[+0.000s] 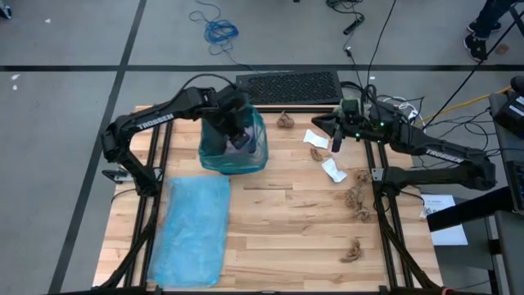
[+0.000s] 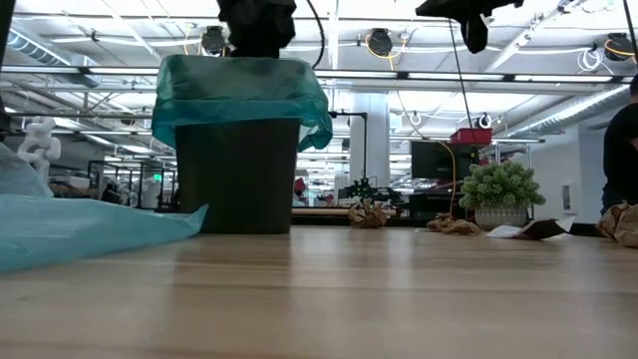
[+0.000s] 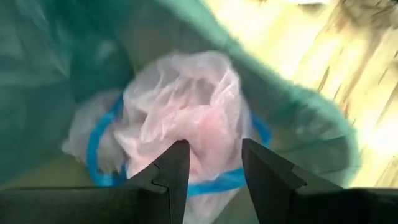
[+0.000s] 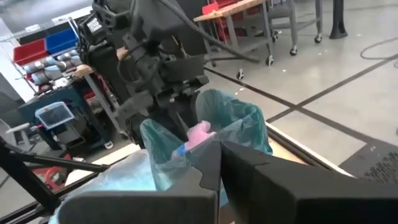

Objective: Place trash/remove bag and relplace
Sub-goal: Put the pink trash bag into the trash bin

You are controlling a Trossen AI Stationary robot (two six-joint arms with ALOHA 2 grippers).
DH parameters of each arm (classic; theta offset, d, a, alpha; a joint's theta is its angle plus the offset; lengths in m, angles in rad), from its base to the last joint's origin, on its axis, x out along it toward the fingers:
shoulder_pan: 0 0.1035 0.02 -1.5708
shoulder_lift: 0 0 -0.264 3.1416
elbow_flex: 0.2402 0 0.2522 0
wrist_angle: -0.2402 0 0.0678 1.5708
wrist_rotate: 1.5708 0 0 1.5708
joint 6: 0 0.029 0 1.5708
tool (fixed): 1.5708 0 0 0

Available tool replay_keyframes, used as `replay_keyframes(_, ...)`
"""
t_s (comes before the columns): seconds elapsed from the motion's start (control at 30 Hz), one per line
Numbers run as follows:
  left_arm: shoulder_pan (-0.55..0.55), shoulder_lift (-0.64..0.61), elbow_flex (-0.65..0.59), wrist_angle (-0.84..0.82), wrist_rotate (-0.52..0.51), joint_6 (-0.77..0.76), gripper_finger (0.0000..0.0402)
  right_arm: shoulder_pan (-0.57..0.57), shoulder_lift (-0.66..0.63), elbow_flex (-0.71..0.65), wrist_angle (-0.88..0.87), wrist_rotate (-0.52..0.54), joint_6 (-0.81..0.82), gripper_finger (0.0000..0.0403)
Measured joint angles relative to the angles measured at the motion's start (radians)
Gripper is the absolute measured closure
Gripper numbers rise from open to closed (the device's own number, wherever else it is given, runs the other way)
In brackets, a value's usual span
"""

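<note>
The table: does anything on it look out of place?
Yes. Crumpled trash lies loose on the table right of the lined bin. A spare blue bag lies flat in front of it.

We're in a robotics workshop: wooden bench [image 1: 278,221] on a concrete floor [image 1: 65,49], loose cables [image 1: 219,31], parts bins [image 4: 43,46], wheeled tables [image 4: 249,12], open ceiling lights [image 2: 379,42].
</note>
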Motion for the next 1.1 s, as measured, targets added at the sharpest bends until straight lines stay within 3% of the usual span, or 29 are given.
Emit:
replay_keyframes(0.2,0.0,-0.001,0.081,-0.016,-0.004,0.014,0.0259,0.0,0.0,0.0,0.001,-0.005,-0.029,0.0403)
replay_keyframes(0.47,0.0,-0.001,0.101,-0.12,-0.009,0.035,0.0259,0.0,0.0,0.0,-0.002,-0.005,-0.06,0.0401)
replay_keyframes(0.63,0.002,-0.001,0.101,-0.153,-0.026,0.035,0.0259,0.0,0.001,0.0,-0.003,-0.004,-0.059,0.0368)
replay_keyframes(0.83,0.004,0.001,0.098,-0.133,0.048,0.034,0.0265,0.0,0.001,0.0,-0.008,0.002,-0.059,0.0321)
replay_keyframes(0.93,-0.001,0.025,0.083,-0.128,0.033,0.046,0.0295,0.0,0.001,0.0,-0.008,0.004,-0.058,0.0316)
replay_keyframes(1.1,0.0,0.087,0.058,-0.106,0.01,0.066,0.0388,0.0,0.001,0.0,-0.008,0.004,-0.058,0.0329)
